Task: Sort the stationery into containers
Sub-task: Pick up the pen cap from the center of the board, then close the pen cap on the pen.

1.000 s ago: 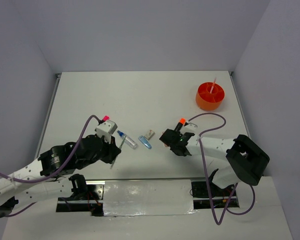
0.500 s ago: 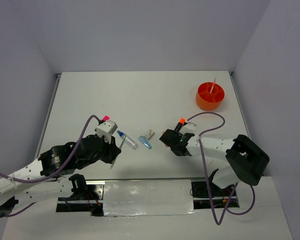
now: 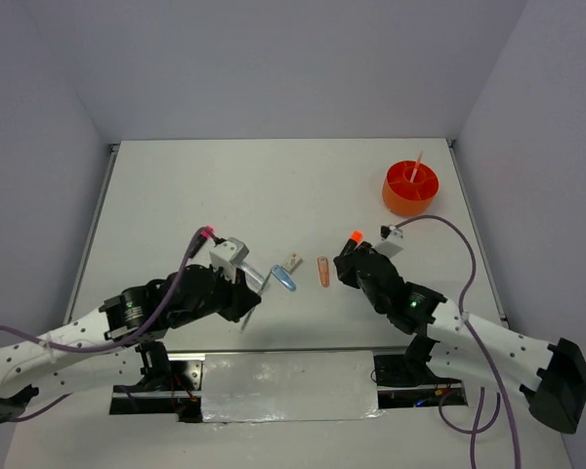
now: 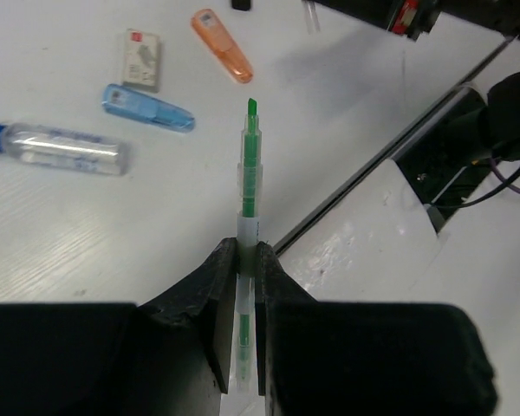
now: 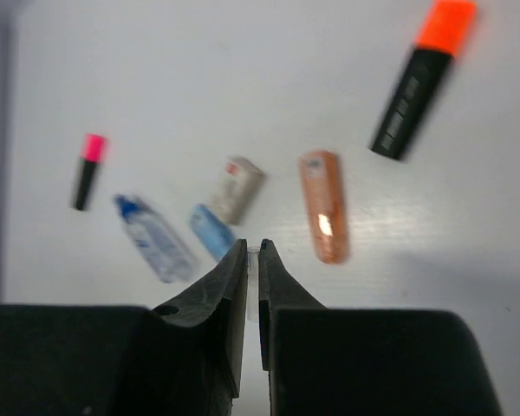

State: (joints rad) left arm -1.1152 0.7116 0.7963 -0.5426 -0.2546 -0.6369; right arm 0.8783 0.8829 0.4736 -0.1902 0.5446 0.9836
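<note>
My left gripper (image 4: 245,247) is shut on a thin clear pen with a green tip (image 4: 250,165), held well above the table; in the top view it (image 3: 254,296) is left of centre. My right gripper (image 5: 251,247) is shut on a small clear piece (image 5: 252,260); in the top view it (image 3: 344,269) is right of the peach piece (image 3: 322,271). Between the grippers lie the blue clip (image 4: 147,107), whitish block (image 4: 142,59) and blue-capped clear tube (image 4: 65,147). The orange-capped highlighter (image 3: 354,237) and pink-capped highlighter (image 3: 207,233) lie on the table. The orange tub (image 3: 410,188) stands far right.
A thin pale stick (image 3: 417,164) stands in the tub. Grey walls enclose the table on three sides. A shiny strip (image 3: 283,386) runs along the near edge between the arm bases.
My left gripper has moved right with the pen. My right arm has swung its elbow out to the right and its gripper has shifted, and the peach piece now shows.
</note>
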